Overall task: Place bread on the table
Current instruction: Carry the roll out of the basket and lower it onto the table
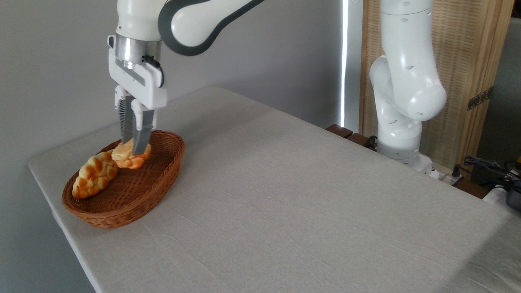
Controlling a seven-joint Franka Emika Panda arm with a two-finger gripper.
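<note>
- The gripper [133, 149] points down at a slight tilt, its jaws pinching the bread [130, 156] at its top.
- The bread hangs above the wicker basket [134, 195], over the basket's far end.
- A braided loaf [94, 174] lies in the basket, just left of the bread.
- The basket sits at the left end of the table [309, 203].

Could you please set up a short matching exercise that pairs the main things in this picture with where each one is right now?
Things:
1. small round bun
2. braided loaf
3. wicker basket
4. gripper

Places or states:
A. lying inside the basket
B. standing on the table, near its left end
C. shut on the bun
D. held up above the basket floor

Pairs: 1-D, 2-A, 3-B, 4-C
</note>
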